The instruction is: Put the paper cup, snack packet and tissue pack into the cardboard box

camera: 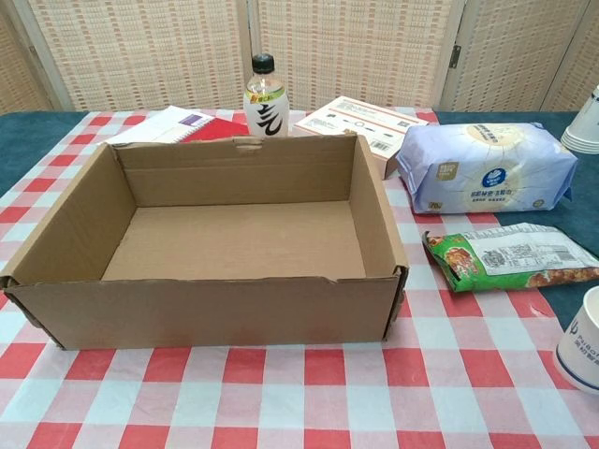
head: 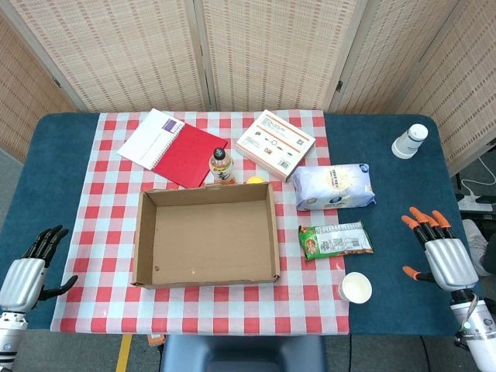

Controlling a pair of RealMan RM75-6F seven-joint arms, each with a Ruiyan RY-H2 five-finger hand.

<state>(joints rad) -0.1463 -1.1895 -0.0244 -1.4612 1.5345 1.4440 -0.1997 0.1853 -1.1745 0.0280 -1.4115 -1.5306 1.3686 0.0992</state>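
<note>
An empty cardboard box (head: 147, 240) (camera: 56, 281) lies open in the middle of the checked cloth. Right of it lies a green snack packet (head: 335, 239) (camera: 510, 257), and behind that a pale blue tissue pack (head: 334, 187) (camera: 485, 166). A white paper cup (head: 356, 287) (camera: 582, 341) stands upright near the front right of the cloth. My right hand (head: 439, 252) hovers open over the blue table edge, right of the cup and packet. My left hand (head: 32, 267) is open at the front left, away from the box. Neither hand shows in the chest view.
Behind the box stand a drink bottle (head: 221, 166) (camera: 265, 97), a red notebook (head: 174, 147) and a flat white carton (head: 275, 144) (camera: 360, 124). A stack of white cups (head: 409, 141) lies at the far right corner. Folding screens close off the back.
</note>
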